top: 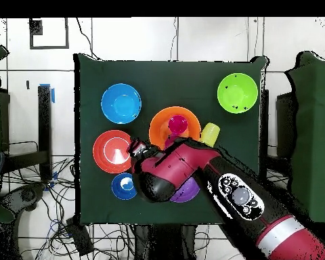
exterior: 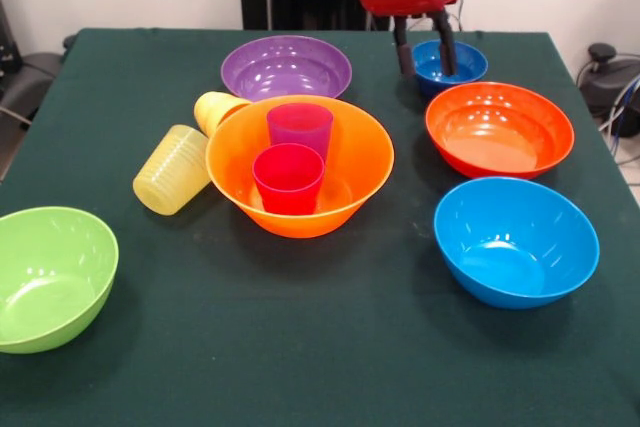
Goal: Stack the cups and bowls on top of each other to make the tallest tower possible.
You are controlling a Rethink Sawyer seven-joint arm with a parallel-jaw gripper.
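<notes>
Tool (exterior: pixel 424 55) spread, pinching nothing; the fingers hang by the red-orange bowl's rim, neither over the small dark blue bowl (exterior: pixel 463 64). Red-orange bowl (exterior: pixel 499 129) and light blue bowl (exterior: pixel 516 240) sit mouth-up in front of it on the counter (exterior: pixel 300 347). The orange-yellow bowl (exterior: pixel 362 162), mid-counter, holds the red-pink cup (exterior: pixel 288 178) and purple cup (exterior: pixel 299 127) upright. Beside its rim, the ribbed pale yellow cup (exterior: pixel 172 169) lies on its side.

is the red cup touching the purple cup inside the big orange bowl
Cannot tell. In the front view the red cup overlaps the purple cup behind it inside the orange bowl, hiding any gap; the overhead view has the arm over the purple cup.
</notes>
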